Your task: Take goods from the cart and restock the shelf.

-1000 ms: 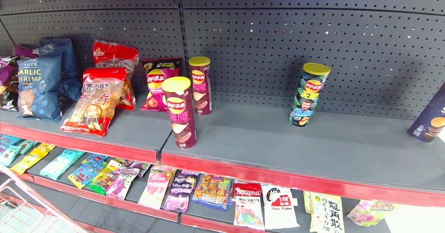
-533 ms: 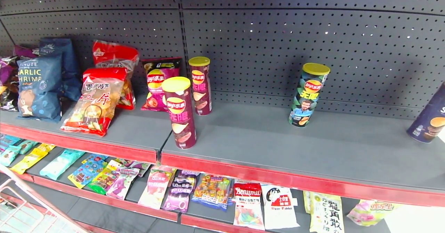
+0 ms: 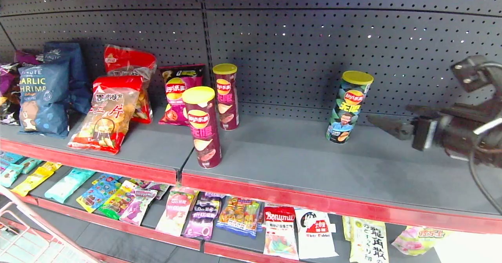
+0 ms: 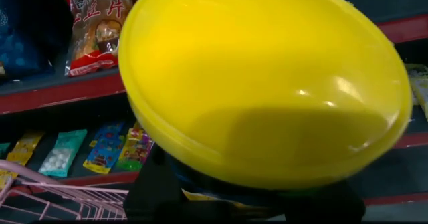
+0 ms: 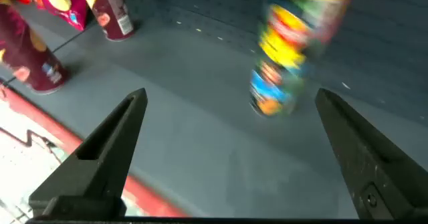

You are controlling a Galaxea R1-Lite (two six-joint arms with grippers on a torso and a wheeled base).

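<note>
Right gripper (image 5: pixel 231 97) is in at the right edge of the head view, low over the shelf (image 3: pixel 294 157). Its fingers (image 5: pixel 100 157) are spread wide apart with nothing between them. Straight ahead of that gap stands the green can (image 3: pixel 348 108), upright at centre-right of the head view, close to the pegboard (image 3: pixel 313 51). Gripper and can are near each other, not touching.

On the other side, the left gripper (image 4: pixel 234 200) is clamped on the held can (image 4: pixel 267 83). Dark fingers press on its body from both sides, and its yellow lid sits right up against the wrist camera. Behind it are the pink cart (image 4: pixel 60 197) and the red front edges of the shelving (the can's label is mostly hidden under the lid).

Left of centre in the head view stand two maroon cans, both upright and a little apart. The front one (image 3: pixel 202 129) is near the red edge. The back one (image 3: pixel 226 96) is closer to the pegboard.

Chip bags (image 3: pixel 110 114) lean and lie in the upper left of the frame. Candy packets (image 3: pixel 239 216) run in a row along the lower shelf across the bottom. A corner of the cart pokes into the lower left.
</note>
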